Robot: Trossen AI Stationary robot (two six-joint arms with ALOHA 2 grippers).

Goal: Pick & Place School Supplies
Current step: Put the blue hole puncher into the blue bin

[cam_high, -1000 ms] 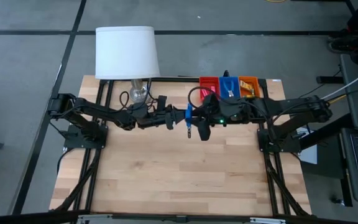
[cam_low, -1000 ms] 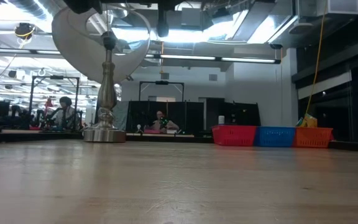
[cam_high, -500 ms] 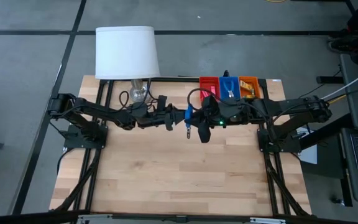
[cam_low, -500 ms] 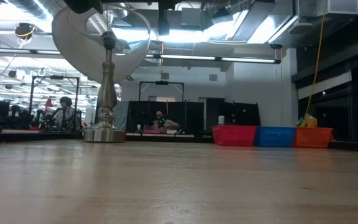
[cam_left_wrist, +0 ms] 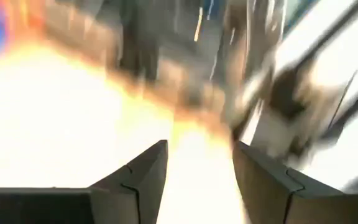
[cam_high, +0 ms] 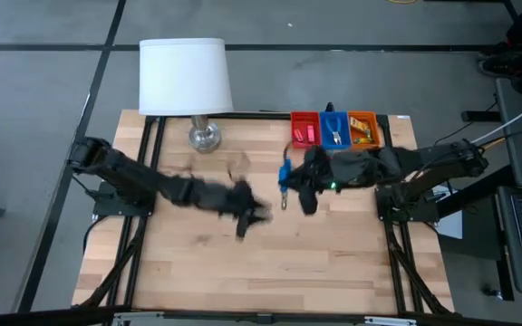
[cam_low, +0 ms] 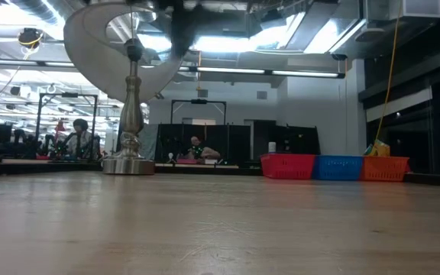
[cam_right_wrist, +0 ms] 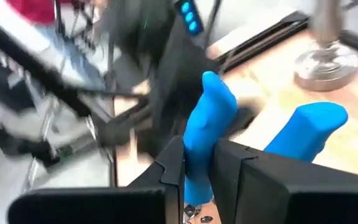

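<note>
1. Handover done, by the look of it: since the earlier frames the left arm has swung away from mid-table toward the near-left, and the blue-handled pliers (cam_high: 284, 174) now sit with the right gripper (cam_high: 285, 186) alone.
2. Right gripper jaws clamp narrow on one blue handle (cam_right_wrist: 205, 134); second handle (cam_right_wrist: 308, 127) sticks out free, tool tip hanging below, over the table just in front of the trays.
3. Left gripper (cam_high: 243, 220) blurs mid-swing, jaws apart w/ nothing between them, fingers (cam_left_wrist: 143, 174) bare.
4. Risk: grip on a single handle lets the pliers pivot or slip out during the carry to the blue tray (cam_high: 334, 116), between red tray (cam_high: 304, 117) and orange tray (cam_high: 362, 115).
5. Risk: hanging tip may snag a tray wall, or the tool land in the wrong tray.
6. Lamp (cam_high: 185, 75) stands at the table's far-left, clear of both arms.
</note>
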